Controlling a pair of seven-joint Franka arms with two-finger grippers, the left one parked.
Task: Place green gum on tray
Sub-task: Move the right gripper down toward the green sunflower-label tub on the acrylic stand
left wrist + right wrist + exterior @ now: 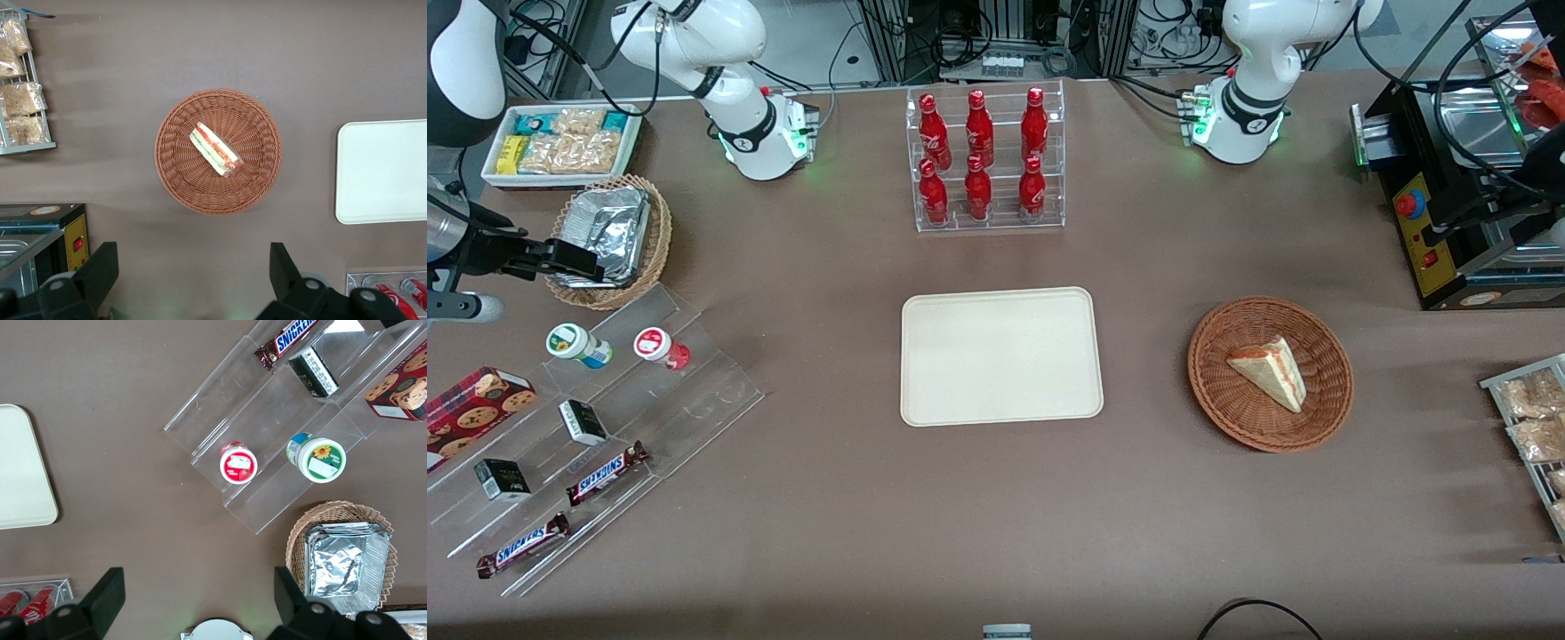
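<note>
Still at the reach step: gripper (569, 258) hangs empty over the foil basket (609, 240), fingers (100, 600) spread wide. Next it needs to drop onto the green gum (578, 345) on the acrylic shelf (649, 391), not the red-lidded 1 (660, 348), then carry it to the tray (1000, 356).

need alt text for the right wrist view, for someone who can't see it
Seen from above, the open gripper hangs over bare brown table, holding nothing. On a clear stepped display stand sit the green gum and a red-lidded bottle side by side. One end of the tray shows.
</note>
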